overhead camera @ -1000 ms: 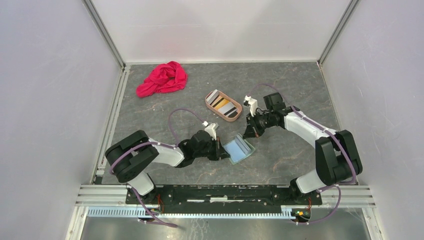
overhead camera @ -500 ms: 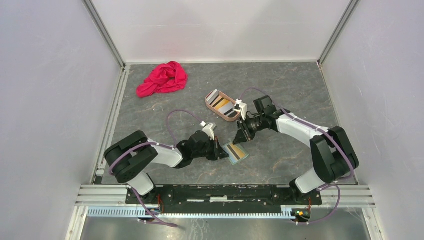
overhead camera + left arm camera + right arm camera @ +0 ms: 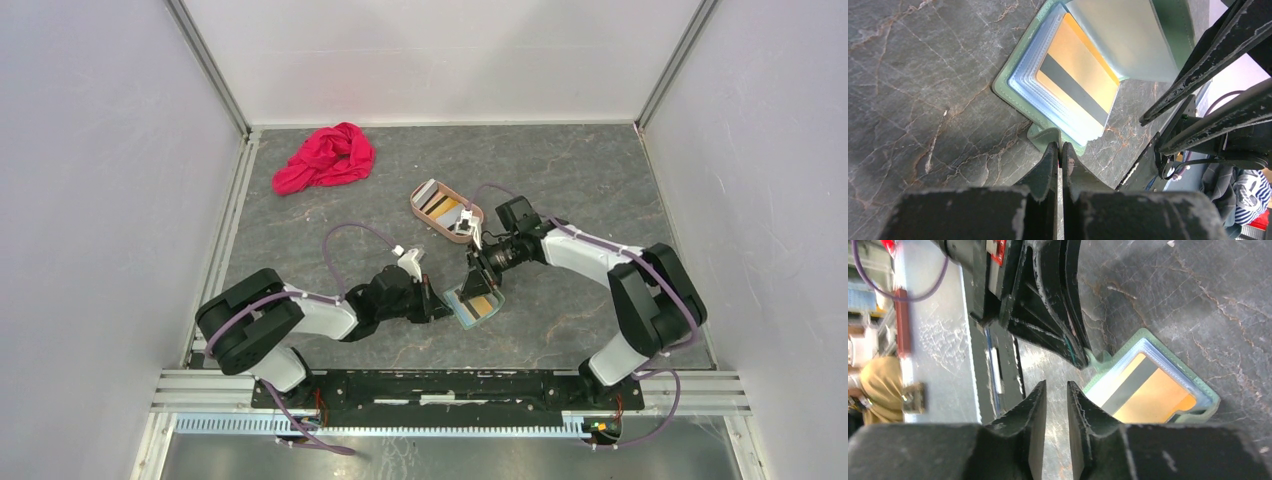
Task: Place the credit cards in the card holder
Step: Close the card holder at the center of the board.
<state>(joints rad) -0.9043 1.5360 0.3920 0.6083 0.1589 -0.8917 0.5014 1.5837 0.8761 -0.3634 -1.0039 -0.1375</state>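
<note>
You had the left fingers (image 3: 1059, 148) pinched shut on the snap tab of the holder (image 3: 1023, 82), which lay open on the tabletop (image 3: 590, 170) between the two arms. An orange card (image 3: 1083, 65) with a dark stripe sat partway into its pale blue pockets. The right fingers (image 3: 477, 280) hung just above it, parted only narrowly, and I saw nothing between them. Your main risk was that card. A narrow strip of it showed outside the pocket, so any lift or tug on the tab could have tipped the holder and let it slide out. The tab was a small, soft thing to hold by, and a pull from the left arm might have dragged the holder across the tabletop or let the upper flap fall shut over the card. The right fingers were close enough that a careless descent could have pressed on the card's edge, cocked it in the pocket, or knocked against the left fingers. More cards (image 3: 440, 205) waited in the tray (image 3: 416, 200) just beyond the right wrist, so a wide swing back could have clipped its rim. The tabletop was a dark grey, marbled sheet, smooth-looking, and I judged it gave a flat holder little grip. White walls closed it in on three sides, with metal rails at the corners, and a red cloth (image 3: 325, 157) lay crumpled well apart at the far left.
</note>
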